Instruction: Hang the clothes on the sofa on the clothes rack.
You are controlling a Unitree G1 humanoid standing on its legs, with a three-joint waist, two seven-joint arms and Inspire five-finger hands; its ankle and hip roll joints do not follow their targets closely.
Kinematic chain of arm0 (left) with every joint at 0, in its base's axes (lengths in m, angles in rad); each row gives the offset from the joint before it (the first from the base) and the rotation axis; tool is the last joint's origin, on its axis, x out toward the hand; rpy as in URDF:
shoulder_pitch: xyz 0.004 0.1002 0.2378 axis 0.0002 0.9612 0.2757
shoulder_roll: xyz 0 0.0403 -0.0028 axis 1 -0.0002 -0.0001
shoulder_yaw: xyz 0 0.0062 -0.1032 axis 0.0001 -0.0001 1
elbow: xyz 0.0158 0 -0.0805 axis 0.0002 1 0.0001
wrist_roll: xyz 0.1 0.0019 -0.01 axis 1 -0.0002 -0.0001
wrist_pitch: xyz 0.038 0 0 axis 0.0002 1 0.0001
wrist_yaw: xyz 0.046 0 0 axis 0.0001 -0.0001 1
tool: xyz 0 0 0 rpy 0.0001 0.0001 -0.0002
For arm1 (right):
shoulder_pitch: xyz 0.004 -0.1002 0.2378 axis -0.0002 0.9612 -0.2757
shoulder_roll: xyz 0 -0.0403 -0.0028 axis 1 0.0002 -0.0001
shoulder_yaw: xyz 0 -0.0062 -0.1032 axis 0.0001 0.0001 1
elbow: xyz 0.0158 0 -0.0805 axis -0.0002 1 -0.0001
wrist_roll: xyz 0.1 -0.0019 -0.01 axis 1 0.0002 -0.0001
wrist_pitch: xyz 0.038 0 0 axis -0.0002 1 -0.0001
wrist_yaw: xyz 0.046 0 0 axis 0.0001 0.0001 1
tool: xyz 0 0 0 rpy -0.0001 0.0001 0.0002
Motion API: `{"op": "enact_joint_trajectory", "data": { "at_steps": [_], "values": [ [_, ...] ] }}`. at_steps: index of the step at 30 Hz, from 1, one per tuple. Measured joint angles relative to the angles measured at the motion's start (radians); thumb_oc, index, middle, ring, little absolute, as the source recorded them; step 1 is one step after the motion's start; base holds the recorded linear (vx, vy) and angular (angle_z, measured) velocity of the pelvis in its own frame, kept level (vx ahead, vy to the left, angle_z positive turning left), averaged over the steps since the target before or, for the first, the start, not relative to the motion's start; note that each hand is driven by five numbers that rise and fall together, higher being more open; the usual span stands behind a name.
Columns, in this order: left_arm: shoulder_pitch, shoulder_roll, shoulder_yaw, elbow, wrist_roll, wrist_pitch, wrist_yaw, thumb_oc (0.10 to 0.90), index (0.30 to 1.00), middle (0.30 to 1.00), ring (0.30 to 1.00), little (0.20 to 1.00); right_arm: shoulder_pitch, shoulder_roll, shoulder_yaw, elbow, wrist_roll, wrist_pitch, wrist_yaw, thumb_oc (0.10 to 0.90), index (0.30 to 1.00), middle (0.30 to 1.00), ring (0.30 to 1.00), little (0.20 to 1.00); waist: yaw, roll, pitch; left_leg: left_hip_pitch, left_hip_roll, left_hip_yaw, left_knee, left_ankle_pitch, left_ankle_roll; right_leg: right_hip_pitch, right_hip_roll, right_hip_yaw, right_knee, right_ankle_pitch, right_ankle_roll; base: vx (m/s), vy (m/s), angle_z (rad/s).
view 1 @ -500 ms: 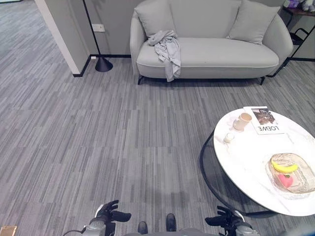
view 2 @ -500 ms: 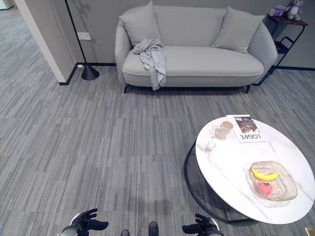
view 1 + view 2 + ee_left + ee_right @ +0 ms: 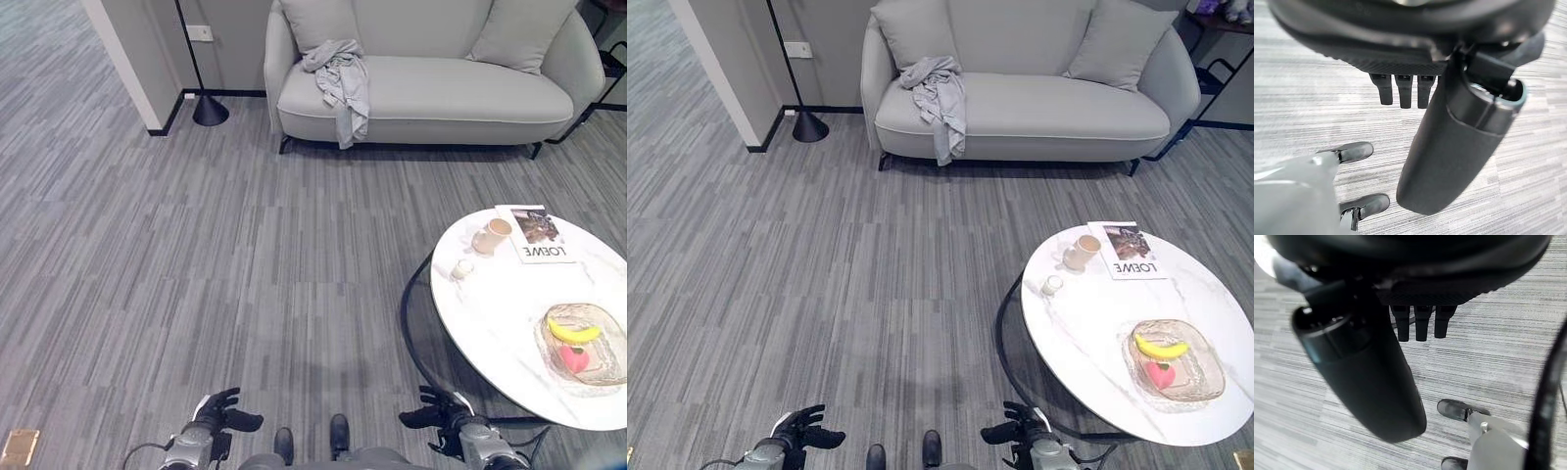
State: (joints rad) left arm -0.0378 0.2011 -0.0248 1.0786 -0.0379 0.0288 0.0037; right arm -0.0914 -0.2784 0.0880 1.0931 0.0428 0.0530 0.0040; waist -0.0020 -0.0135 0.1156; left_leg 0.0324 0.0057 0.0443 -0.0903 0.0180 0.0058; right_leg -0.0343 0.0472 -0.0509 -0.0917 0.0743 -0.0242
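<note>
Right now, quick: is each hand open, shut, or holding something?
Left hand: open, holding nothing.
Right hand: open, holding nothing.

1. The scene was viewed from head height by both eye views, tilted down toward the far sofa (image 3: 441, 98); sofa and round table (image 3: 500, 313) were shared.
2. The floor (image 3: 1303, 73) was viewed closely from both wrists.

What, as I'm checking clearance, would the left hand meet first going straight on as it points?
Probably the grey floor: the left hand has straight fingers, and its wrist view shows carpet beyond them; depth is unclear.
</note>
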Motion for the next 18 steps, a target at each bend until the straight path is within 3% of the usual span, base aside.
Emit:
{"op": "enact_joint_trajectory", "data": {
  "at_steps": [2,3,4,5,6,7,8,10,11,12,13,14,15,16,18],
  "values": [
    [0.006,0.001,0.008,-0.003,0.000,0.000,0.000,0.800,0.900,0.900,0.900,0.900,0.000,0.001,0.001,0.000,0.000,-0.001,0.001,0.800,0.900,0.900,0.900,0.900,0.007,-0.004,0.004,0.000,0.002,0.002,0.019,-0.006,-0.007,0.009,0.000,0.000,0.000,-0.002,-0.003,0.01,-0.160,0.07],
    [-0.005,0.006,0.023,-0.012,-0.003,0.002,-0.002,0.800,0.900,0.900,0.900,0.900,-0.002,0.006,-0.001,0.001,0.000,-0.006,0.001,0.800,0.900,0.900,0.900,0.900,0.016,-0.027,0.019,-0.053,-0.009,-0.008,0.127,-0.029,-0.037,0.007,-0.017,-0.008,-0.004,-0.016,-0.015,-0.05,-0.226,0.15],
    [-0.002,0.005,0.029,-0.011,-0.004,0.001,-0.003,0.800,0.900,0.900,0.900,0.900,-0.002,0.008,0.000,0.002,0.000,-0.006,0.001,0.800,0.900,0.900,0.900,0.900,0.020,-0.035,0.026,-0.070,-0.013,-0.010,0.168,-0.029,-0.041,0.007,-0.013,-0.011,-0.001,-0.018,-0.018,-0.05,-0.223,0.28],
    [-0.018,0.003,0.043,-0.029,-0.005,-0.001,-0.002,0.800,0.900,0.900,0.900,0.900,0.000,0.011,-0.002,0.003,0.000,-0.010,0.002,0.800,0.900,0.900,0.900,0.900,0.046,-0.065,0.051,-0.191,-0.033,-0.034,0.401,-0.043,-0.064,-0.002,-0.025,-0.010,0.034,-0.024,-0.040,-0.02,-0.174,0.24],
    [-0.042,-0.003,0.039,-0.049,-0.009,-0.001,-0.002,0.800,0.900,0.900,0.900,0.900,0.003,0.007,-0.014,0.002,0.000,-0.014,0.000,0.800,0.900,0.900,0.900,0.900,0.057,-0.077,0.073,-0.323,-0.043,-0.070,0.633,-0.035,-0.085,-0.030,-0.042,-0.017,0.079,-0.037,-0.063,0.23,-0.115,0.22],
    [-0.040,-0.011,0.061,-0.055,-0.053,-0.005,-0.007,0.800,0.900,0.900,0.900,0.900,0.008,0.010,-0.019,0.002,0.000,-0.012,-0.007,0.800,0.900,0.900,0.900,0.900,0.081,-0.084,0.083,-0.420,-0.049,-0.107,0.794,0.002,-0.100,-0.009,-0.035,-0.019,0.078,-0.038,-0.075,0.23,-0.118,0.20],
    [-0.052,-0.009,0.064,-0.063,-0.067,-0.010,-0.013,0.800,0.900,0.900,0.900,0.900,0.010,0.011,-0.025,0.003,0.001,-0.015,-0.009,0.800,0.900,0.900,0.900,0.900,0.083,-0.086,0.088,-0.450,-0.049,-0.106,0.820,0.001,-0.094,0.008,-0.033,-0.019,0.069,-0.050,-0.081,0.38,-0.019,0.21],
    [-0.076,0.001,0.064,-0.066,-0.069,-0.006,-0.019,0.800,0.900,0.900,0.900,0.900,0.015,0.019,-0.037,0.015,0.001,-0.012,-0.013,0.800,0.900,0.900,0.900,0.900,0.088,-0.102,0.097,-0.464,-0.042,-0.070,0.711,-0.003,-0.088,0.022,-0.044,-0.017,0.052,-0.052,-0.081,0.45,0.055,0.03],
    [-0.075,0.006,0.061,-0.057,-0.069,0.004,-0.024,0.800,0.900,0.900,0.900,0.900,0.012,0.015,-0.050,0.017,0.001,-0.017,-0.016,0.800,0.900,0.900,0.900,0.900,0.080,-0.097,0.097,-0.424,-0.027,-0.040,0.430,0.007,-0.091,0.034,-0.048,0.009,0.035,-0.050,-0.085,0.60,0.089,-0.44],
    [-0.072,0.005,0.062,-0.049,-0.069,0.005,-0.024,0.800,0.900,0.900,0.900,0.900,0.006,0.012,-0.053,0.020,0.001,-0.018,-0.018,0.800,0.900,0.900,0.900,0.900,0.083,-0.086,0.101,-0.409,-0.020,-0.040,0.346,0.015,-0.092,0.038,-0.048,0.012,0.034,-0.048,-0.087,0.48,0.072,-0.46],
    [-0.067,0.006,0.049,-0.044,-0.069,0.019,-0.025,0.800,0.900,0.900,0.900,0.900,0.003,0.005,-0.042,0.016,0.001,-0.015,-0.019,0.800,0.900,0.900,0.900,0.900,0.073,-0.062,0.092,-0.411,-0.001,-0.041,0.246,0.035,-0.117,0.052,-0.037,0.011,0.021,-0.057,-0.097,0.40,0.082,-0.32],
    [-0.069,0.008,0.039,-0.030,-0.069,0.018,-0.030,0.800,0.900,0.900,0.900,0.900,-0.005,-0.002,-0.036,0.036,0.001,-0.010,-0.017,0.800,0.900,0.900,0.900,0.900,0.078,-0.048,0.082,-0.385,0.016,-0.048,0.048,0.043,-0.123,0.038,-0.032,0.015,0.028,-0.058,-0.097,0.38,0.124,-0.31],
    [-0.094,0.005,0.036,-0.029,-0.071,0.025,-0.035,0.800,0.900,0.900,0.900,0.900,-0.019,-0.012,-0.057,0.047,0.000,-0.004,-0.019,0.800,0.900,0.900,0.900,0.900,0.088,-0.029,0.107,-0.397,0.030,-0.077,0.003,0.042,-0.124,0.037,-0.023,0.043,0.026,-0.057,-0.096,0.57,0.211,-0.72],
    [-0.079,-0.001,0.060,-0.038,-0.073,0.024,-0.039,0.800,0.900,0.900,0.900,0.900,-0.003,-0.006,-0.075,0.051,0.000,-0.004,-0.019,0.800,0.900,0.900,0.900,0.900,0.116,-0.030,0.099,-0.393,0.040,-0.087,0.023,0.044,-0.117,0.038,-0.030,0.084,0.027,-0.055,-0.099,0.73,0.305,-1.00],
    [-0.071,-0.001,0.077,-0.008,-0.068,0.026,-0.039,0.800,0.900,0.900,0.900,0.900,0.015,-0.004,-0.071,0.049,0.000,-0.013,-0.010,0.800,0.900,0.900,0.900,0.900,0.115,-0.034,0.048,-0.369,0.015,-0.059,0.178,0.054,-0.098,0.068,-0.067,0.109,0.001,-0.062,-0.102,0.70,0.302,-0.88]
  ]
}}
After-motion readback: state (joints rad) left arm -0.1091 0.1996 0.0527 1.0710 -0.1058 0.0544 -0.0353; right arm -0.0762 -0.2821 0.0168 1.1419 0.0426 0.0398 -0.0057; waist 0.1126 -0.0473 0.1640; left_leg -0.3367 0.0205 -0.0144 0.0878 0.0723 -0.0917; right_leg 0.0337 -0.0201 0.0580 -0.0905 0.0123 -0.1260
